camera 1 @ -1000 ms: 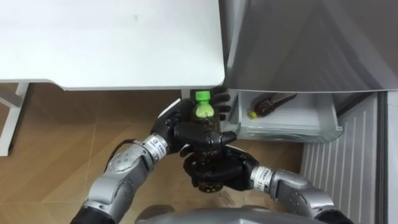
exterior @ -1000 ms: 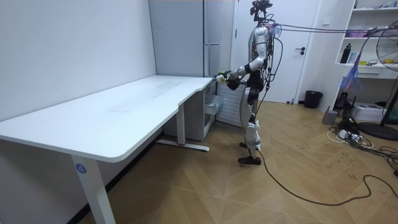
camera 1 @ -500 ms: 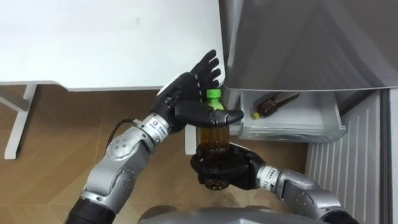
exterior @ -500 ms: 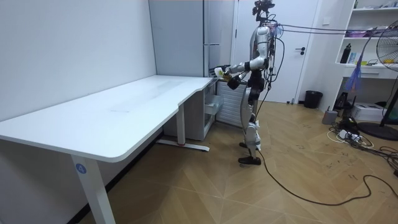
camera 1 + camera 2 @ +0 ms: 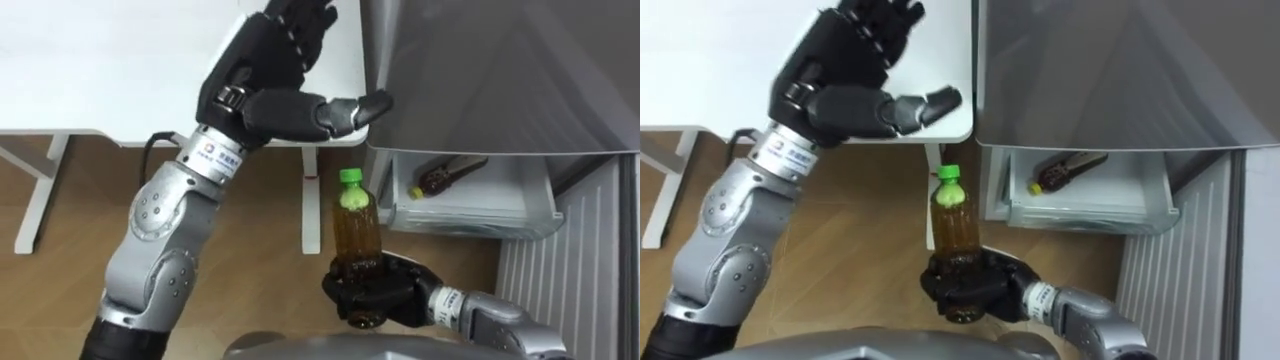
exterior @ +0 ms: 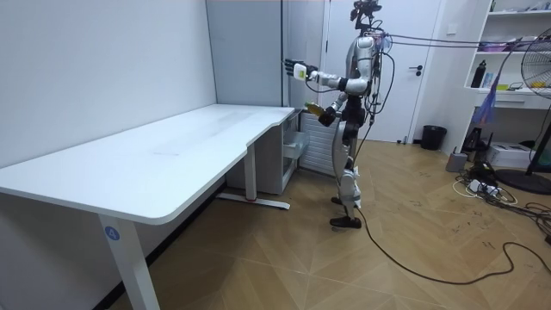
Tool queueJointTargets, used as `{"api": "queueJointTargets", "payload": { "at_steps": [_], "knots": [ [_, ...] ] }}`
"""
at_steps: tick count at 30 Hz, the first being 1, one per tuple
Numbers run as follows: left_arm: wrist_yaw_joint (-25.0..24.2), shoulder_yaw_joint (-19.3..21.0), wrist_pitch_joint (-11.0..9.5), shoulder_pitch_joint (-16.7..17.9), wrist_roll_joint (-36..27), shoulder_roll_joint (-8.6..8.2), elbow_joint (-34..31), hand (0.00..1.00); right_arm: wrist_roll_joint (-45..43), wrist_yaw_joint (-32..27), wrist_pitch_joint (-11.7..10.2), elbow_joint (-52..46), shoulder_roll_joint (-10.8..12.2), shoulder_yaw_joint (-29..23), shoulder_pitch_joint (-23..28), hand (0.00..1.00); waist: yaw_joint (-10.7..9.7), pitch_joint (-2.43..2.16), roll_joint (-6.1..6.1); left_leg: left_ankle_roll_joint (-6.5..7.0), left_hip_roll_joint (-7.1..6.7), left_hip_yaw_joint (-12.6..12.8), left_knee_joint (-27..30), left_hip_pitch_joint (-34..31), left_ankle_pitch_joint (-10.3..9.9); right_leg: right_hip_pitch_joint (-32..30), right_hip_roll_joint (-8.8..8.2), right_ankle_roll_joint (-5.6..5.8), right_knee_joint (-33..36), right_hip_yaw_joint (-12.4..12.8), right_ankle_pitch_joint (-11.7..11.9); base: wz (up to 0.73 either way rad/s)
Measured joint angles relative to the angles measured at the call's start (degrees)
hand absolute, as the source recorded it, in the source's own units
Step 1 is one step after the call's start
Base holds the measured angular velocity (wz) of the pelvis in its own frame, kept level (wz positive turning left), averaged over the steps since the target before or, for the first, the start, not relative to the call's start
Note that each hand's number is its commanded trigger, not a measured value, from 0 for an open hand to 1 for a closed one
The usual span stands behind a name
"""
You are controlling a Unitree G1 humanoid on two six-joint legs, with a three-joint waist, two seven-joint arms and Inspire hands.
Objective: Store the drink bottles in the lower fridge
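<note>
The fingers [image 5: 347, 291] of the right hand [image 5: 392, 297] are curled round the foot of an amber drink bottle [image 5: 357, 232] with a green cap. They hold it tilted well forward and low before the robot, seemingly ready for the open lower fridge drawer [image 5: 470, 217], where a second bottle [image 5: 437, 177] lies on its side. The left hand [image 5: 262, 78] is raised with straight, spread fingers over the white surface [image 5: 110, 70] beside the grey fridge [image 5: 500, 70], probably to keep clear; I can read no writing on either bottle.
</note>
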Motion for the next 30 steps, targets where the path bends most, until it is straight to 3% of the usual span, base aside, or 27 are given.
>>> {"api": "queueJointTargets", "payload": {
  "at_steps": [2,5,13,18,21,25,26,30],
  "knots": [
    [0.8,2.3,-0.4,-0.1,0.0,0.0,-1.2,0.0,-0.9,0.0,0.0,0.0,0.1,-1.3,0.0,1.0,0.0,-0.04,0.09,0.0,-0.02,0.0,0.0,0.4,0.0,0.4,-0.04,0.06,-0.1,-0.1,0.0,0.0],
    [2.5,5.4,-1.8,-0.1,0.1,0.07,-2.6,0.0,-0.7,0.0,-0.1,0.0,0.0,-3.9,0.5,1.0,1.1,0.25,0.58,0.0,-0.03,-0.1,-0.2,1.0,0.0,1.1,-0.03,0.06,-0.3,-0.2,0.0,0.01],
    [8.9,16.3,-4.6,0.1,1.4,0.2,-3.0,0.0,-0.9,0.0,-0.2,0.0,0.1,-8.7,4.7,1.0,4.8,-0.32,1.8,-0.04,-0.12,-0.6,-1.2,2.3,0.0,2.6,0.02,0.15,-1.2,-0.8,-0.3,0.03],
    [20.5,26.4,-6.5,0.5,5.0,-0.21,-3.5,0.0,-3.5,-0.7,-0.6,-0.2,0.3,-12.4,7.3,1.0,6.7,-0.38,1.87,-0.04,-0.31,-1.5,-1.4,2.6,0.0,3.5,-0.07,0.27,-2.3,-1.7,-0.3,0.09],
    [27.5,29.9,-7.9,1.6,5.6,-0.73,-3.1,0.0,-3.5,-2.1,-0.5,-0.6,0.3,-12.9,8.4,1.0,8.0,-0.46,1.76,-0.04,-0.38,-1.6,-1.7,3.2,0.0,4.2,-0.08,0.31,-2.9,-2.0,-0.3,0.03],
    [34.9,32.2,-8.2,4.7,5.8,-2.51,-0.3,0.0,-3.4,-4.1,-0.3,-2.5,0.4,-13.1,9.8,1.0,9.3,-0.53,1.74,-0.04,-0.46,-1.7,-2.1,4.2,0.0,5.4,-0.06,0.39,-3.6,-2.1,-0.4,0.01],
    [36.8,32.3,-8.2,5.5,6.2,-2.83,1.7,0.0,-3.4,-4.6,-0.2,-2.5,0.6,-13.2,9.9,1.0,9.6,-0.87,1.59,-0.04,-0.48,-1.8,-2.1,4.2,0.0,5.6,-0.04,0.39,-3.8,-2.1,-0.4,0.07],
    [43.4,32.4,-8.1,6.6,7.0,-3.46,9.6,0.0,-3.2,-5.3,0.0,-3.3,0.9,-13.4,10.1,1.0,10.7,-1.03,1.3,-0.04,-0.49,-2.5,-2.1,4.4,0.0,5.9,0.02,0.38,-3.9,-2.5,-0.4,0.03]
  ]
}}
